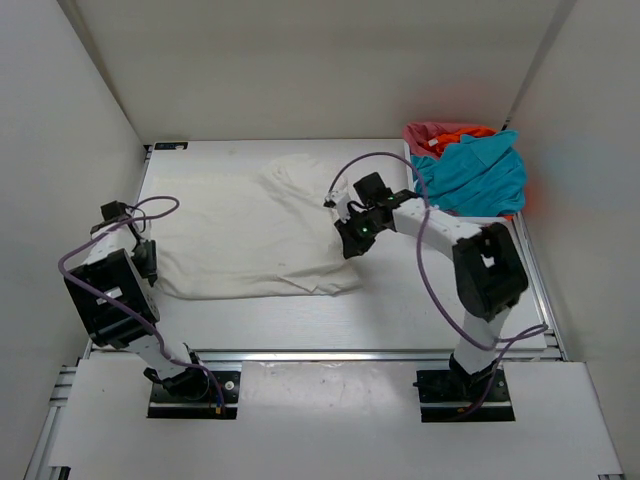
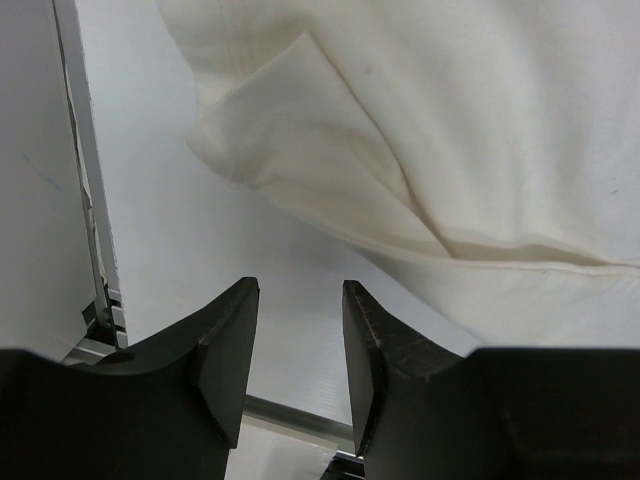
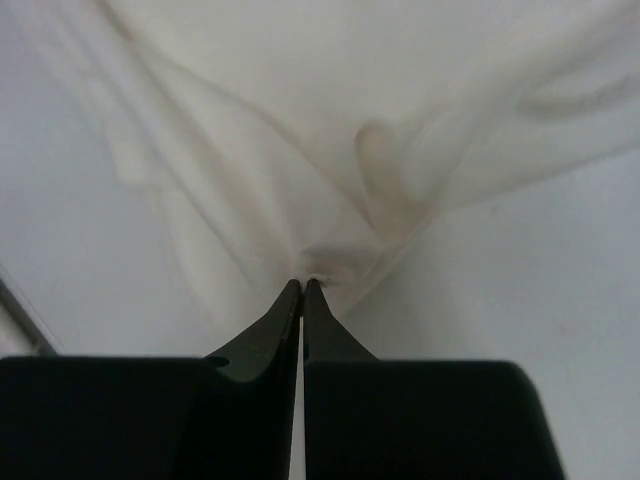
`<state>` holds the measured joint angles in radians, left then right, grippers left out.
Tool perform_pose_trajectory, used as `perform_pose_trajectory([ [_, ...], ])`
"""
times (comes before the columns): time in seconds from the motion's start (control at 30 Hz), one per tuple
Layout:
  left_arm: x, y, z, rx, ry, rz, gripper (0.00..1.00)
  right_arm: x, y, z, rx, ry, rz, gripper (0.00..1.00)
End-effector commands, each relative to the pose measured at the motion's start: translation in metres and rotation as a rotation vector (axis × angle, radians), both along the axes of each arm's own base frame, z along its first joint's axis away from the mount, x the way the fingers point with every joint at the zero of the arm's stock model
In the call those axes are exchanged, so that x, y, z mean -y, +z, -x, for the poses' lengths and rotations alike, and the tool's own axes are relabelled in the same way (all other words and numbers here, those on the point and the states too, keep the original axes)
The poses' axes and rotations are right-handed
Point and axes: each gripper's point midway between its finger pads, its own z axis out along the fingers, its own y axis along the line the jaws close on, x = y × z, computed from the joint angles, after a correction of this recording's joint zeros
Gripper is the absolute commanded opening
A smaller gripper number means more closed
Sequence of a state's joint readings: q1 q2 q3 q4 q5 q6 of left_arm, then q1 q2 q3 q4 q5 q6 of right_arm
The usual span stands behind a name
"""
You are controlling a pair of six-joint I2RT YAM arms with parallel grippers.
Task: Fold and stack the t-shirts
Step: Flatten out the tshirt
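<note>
The white t-shirt [image 1: 250, 225] lies spread across the table, wrinkled, with its lower right corner near the middle. My right gripper [image 1: 350, 243] is at the shirt's right edge. Its jaws are shut on a puckered bit of the white cloth [image 3: 330, 130], pinched at the tips of the right gripper [image 3: 302, 283]. My left gripper [image 1: 150, 265] hovers by the shirt's left edge, near a folded sleeve [image 2: 290, 120]. In the wrist view the left gripper [image 2: 300, 285] is open with only bare table between its fingers. The teal-blue t-shirt [image 1: 475, 170] lies heaped on the pinkish-red [image 1: 428, 133] and orange [image 1: 468, 130] ones at the back right.
White walls close in the table [image 1: 400, 310] on the left, back and right. A metal rail [image 2: 290, 415] runs along the table's near edge, and another edge strip [image 2: 85, 180] runs down its left side close to my left gripper.
</note>
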<state>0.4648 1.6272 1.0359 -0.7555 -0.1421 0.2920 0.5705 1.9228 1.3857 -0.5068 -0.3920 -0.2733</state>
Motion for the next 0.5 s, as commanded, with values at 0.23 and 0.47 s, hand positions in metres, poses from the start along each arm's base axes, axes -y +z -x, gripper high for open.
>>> perform_pose_trajectory([
  [0.23,-0.007,0.021,0.001,0.052,-0.050,-0.057,0.50,0.079,0.025,0.132,-0.030,0.401,0.208,0.08],
  [0.47,0.002,0.017,0.010,0.013,-0.137,-0.097,0.50,0.134,-0.013,0.201,-0.187,0.458,0.347,0.17],
])
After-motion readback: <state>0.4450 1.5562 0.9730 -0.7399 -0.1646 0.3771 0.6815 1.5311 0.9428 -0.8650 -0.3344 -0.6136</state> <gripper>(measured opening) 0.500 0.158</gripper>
